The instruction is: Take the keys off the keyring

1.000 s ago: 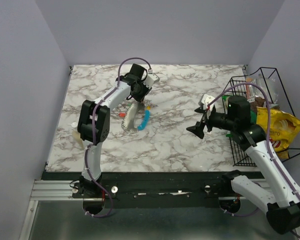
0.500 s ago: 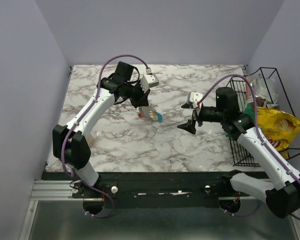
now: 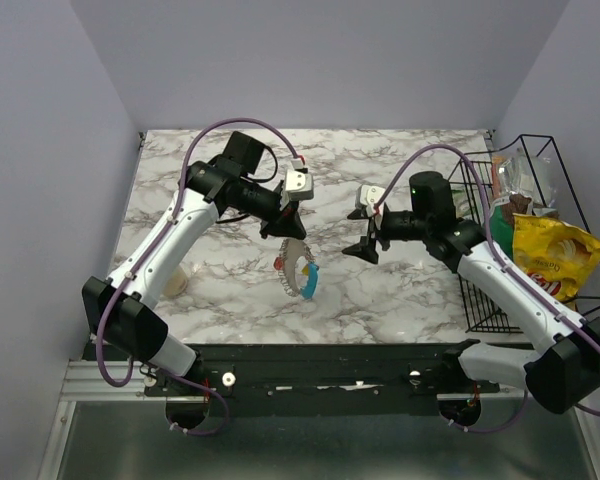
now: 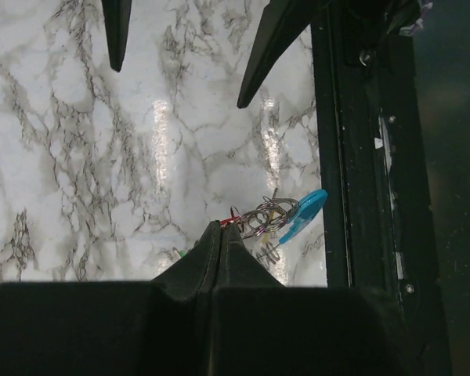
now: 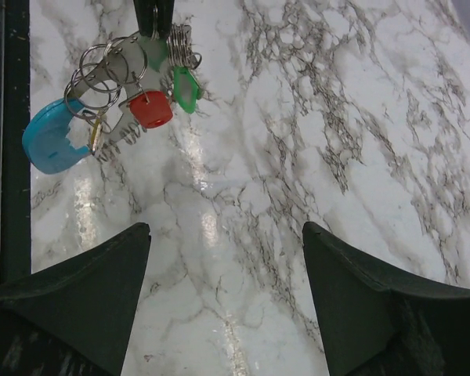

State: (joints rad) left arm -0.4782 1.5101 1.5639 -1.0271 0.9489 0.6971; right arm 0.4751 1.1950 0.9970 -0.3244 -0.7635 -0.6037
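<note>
While the left gripper [image 3: 283, 233], shut tight, dangled the keyring [image 3: 298, 270] at frame centre above the table [image 3: 180, 180], our right gripper [image 3: 364, 248] stood wide open near its right, holding nothing. We judged this the lining-up step. Next it must pinch the red key [image 5: 150, 108], though which ring carried it looked unclear.

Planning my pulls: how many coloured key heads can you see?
2 clear: red key mid-bunch, green key next to it. A yellowish key may hide by the blue piece.
</note>
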